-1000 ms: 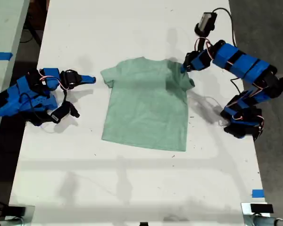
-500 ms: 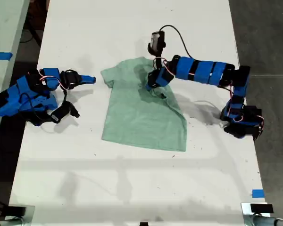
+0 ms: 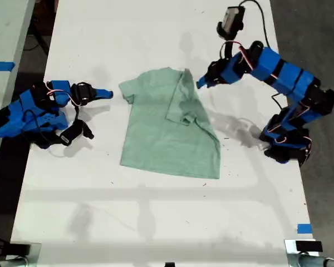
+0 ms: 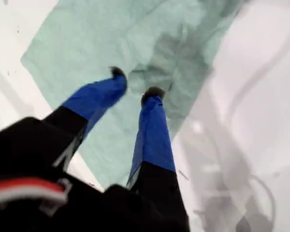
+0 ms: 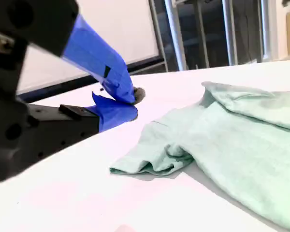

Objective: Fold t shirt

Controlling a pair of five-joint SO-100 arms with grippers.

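Observation:
The pale mint-green t shirt (image 3: pixel 167 139) lies flat on the white table, neck toward the far edge. Its sleeve (image 3: pixel 183 105) on the exterior view's right is folded over onto the body. My first gripper (image 3: pixel 203 83) hovers just off that folded edge; in the first wrist view it (image 4: pixel 135 82) is open above the t shirt (image 4: pixel 111 34) with nothing between its fingers. My second gripper (image 3: pixel 107 93) rests low on the table at the exterior view's left, shut and empty, a short gap from the other sleeve (image 5: pixel 150 162). The second wrist view shows its fingertips (image 5: pixel 133 99) pressed together.
The white table (image 3: pixel 156 211) runs wide around the shirt. A black cable (image 3: pixel 264 22) loops from the first arm's camera. Blue tape (image 3: pixel 304 228) marks the table's near corner at the exterior view's right. Another surface (image 3: pixel 5 33) stands at the exterior view's left.
My first gripper dragged the sleeve from the exterior view's right onto the shirt's middle, let it go, and pulled back to the right. The second arm has not moved.

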